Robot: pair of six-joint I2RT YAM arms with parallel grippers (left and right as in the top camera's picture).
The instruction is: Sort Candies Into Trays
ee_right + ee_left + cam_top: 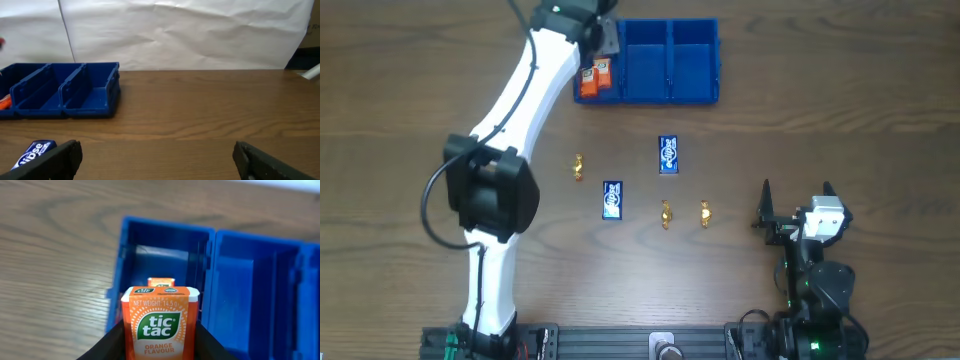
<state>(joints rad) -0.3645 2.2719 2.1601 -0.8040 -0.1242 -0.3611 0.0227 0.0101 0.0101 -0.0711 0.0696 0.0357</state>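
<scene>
My left gripper (pixel 602 50) hangs over the left compartment of the blue tray (pixel 692 95) at the table's far side, shut on an orange candy box (pixel 160 327). Two more orange boxes lie in that compartment beneath it. On the table lie two blue candy packs (pixel 668 155) (pixel 612 200) and three gold wrapped candies (pixel 579 166) (pixel 666 214) (pixel 705 212). My right gripper (pixel 796 205) stands open at the right, apart from the candies, with nothing between its fingers. One blue pack (pixel 32 152) lies near its finger in the right wrist view.
The tray's middle and right compartments (pixel 694 50) hold nothing. The tray (pixel 65 90) stands in front of a white backdrop in the right wrist view. Bare wooden table (pixel 840 110) spreads to the right of the tray and candies.
</scene>
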